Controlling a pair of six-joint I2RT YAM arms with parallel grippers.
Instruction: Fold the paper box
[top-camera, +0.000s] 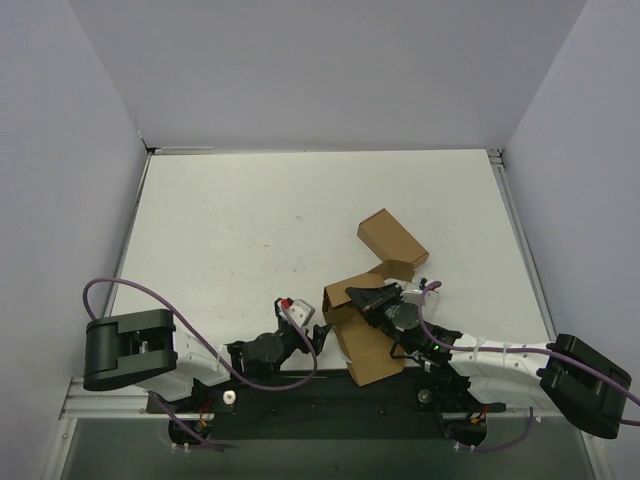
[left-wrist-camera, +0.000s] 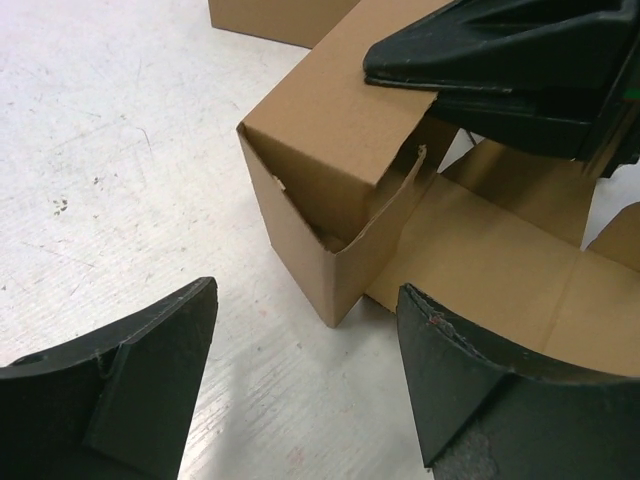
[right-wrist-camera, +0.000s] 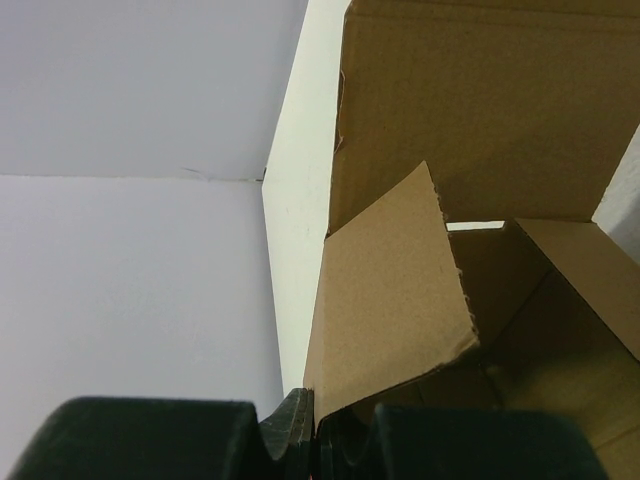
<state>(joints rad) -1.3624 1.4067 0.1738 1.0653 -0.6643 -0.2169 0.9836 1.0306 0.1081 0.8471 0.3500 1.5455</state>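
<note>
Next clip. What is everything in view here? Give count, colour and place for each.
paper box: one, brown, partly folded, at the near table edge between the two grippers
oblong carton: one, brown, just beyond the paper box
table: one, white, walled in on three sides
left gripper: one, black, open, by the paper box's left corner
right gripper: one, black, shut on a paper box panel

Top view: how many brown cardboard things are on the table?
2. The half-folded box lies near the front edge, right of centre. A closed oblong carton lies just behind it. The right arm covers part of the box, so a small piece could be hidden.
</note>
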